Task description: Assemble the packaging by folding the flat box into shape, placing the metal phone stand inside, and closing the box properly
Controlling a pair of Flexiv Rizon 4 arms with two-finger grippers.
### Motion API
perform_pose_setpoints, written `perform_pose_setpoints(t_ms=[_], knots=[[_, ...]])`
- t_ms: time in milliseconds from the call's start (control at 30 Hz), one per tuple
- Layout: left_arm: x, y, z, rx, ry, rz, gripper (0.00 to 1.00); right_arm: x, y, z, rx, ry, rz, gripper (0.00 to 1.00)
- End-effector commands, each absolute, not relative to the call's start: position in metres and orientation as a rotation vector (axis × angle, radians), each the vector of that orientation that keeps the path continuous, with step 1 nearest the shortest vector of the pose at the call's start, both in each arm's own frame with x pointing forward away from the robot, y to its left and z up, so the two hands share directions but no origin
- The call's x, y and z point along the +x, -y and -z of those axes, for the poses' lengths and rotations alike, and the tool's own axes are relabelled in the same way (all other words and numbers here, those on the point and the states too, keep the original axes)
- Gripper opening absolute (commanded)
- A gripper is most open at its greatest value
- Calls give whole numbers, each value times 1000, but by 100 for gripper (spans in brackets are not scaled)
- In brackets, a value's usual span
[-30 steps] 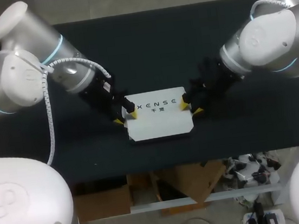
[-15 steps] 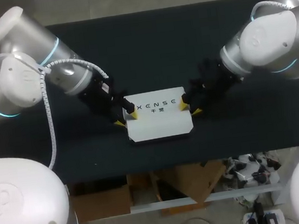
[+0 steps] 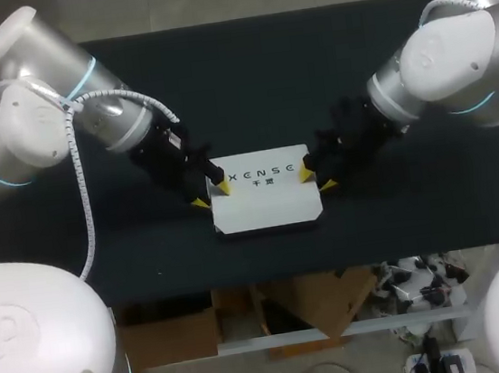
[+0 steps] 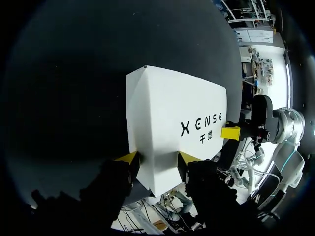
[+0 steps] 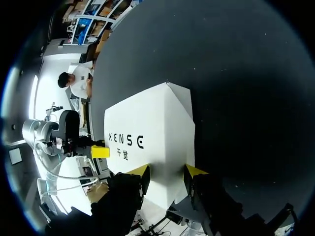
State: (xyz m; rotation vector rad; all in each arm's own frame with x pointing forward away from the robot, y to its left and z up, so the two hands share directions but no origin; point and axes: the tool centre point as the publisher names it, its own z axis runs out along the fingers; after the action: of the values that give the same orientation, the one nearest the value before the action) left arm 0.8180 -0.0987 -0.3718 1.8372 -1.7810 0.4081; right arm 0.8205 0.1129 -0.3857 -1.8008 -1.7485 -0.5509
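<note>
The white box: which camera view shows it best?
The head view. It shows the whole top of the white box from above, with the left gripper and the right gripper at its ends. Each wrist view shows the box slanted from one end, with its near end partly hidden by that gripper.

A dark table (image 3: 253, 68) carries a white box (image 3: 264, 207) toward its front edge.

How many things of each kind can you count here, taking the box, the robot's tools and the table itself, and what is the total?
white box: 1
tools: 2, the left tool and the right tool
black table: 1
Total: 4
</note>
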Motion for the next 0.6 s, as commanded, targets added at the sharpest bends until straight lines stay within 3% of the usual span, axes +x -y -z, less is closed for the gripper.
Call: perform_pose_setpoints(t_ms=[33,600], knots=[[823,106,370,1843,1780,-372,52,824,-113,383,-1790,1734,536,47],[828,107,364,1870,1723,-307,51,829,-112,374,-1790,1695,500,47]])
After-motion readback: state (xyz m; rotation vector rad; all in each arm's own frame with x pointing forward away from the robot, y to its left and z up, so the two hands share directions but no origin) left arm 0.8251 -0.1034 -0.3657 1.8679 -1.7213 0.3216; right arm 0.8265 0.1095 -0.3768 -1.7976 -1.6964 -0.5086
